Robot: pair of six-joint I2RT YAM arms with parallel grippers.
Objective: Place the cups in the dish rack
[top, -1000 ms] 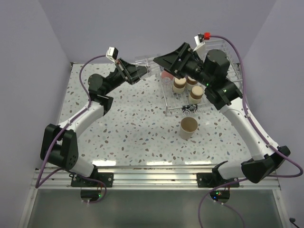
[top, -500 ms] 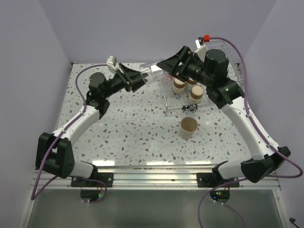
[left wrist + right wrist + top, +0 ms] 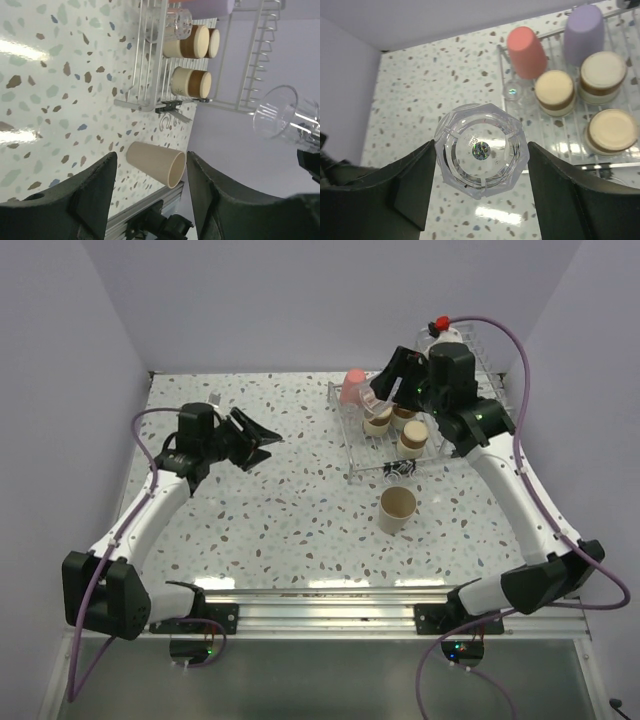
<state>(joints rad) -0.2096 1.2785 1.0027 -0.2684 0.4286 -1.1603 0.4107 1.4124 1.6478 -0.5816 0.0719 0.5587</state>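
Note:
My right gripper (image 3: 378,398) is shut on a clear cup (image 3: 479,150), held in the air over the left edge of the dish rack (image 3: 352,455). The cup also shows in the left wrist view (image 3: 280,116). In the rack stand a coral-red cup (image 3: 526,51), a lavender cup (image 3: 583,27), three brown-banded cups (image 3: 554,90) and a second clear cup (image 3: 511,92). A taller beige cup (image 3: 397,510) stands on the table in front of the rack. My left gripper (image 3: 255,437) is open and empty, well left of the rack.
The rack's taller cage part (image 3: 488,360) stands at the back right by the wall. A small metal clip (image 3: 172,107) hangs on the rack's front edge. Purple walls close in the speckled table (image 3: 280,510) on three sides.
Both grippers met at the clear cup behind the table's middle. The left gripper has let go and drawn back to the left. The right gripper has carried the cup right, over the rack.

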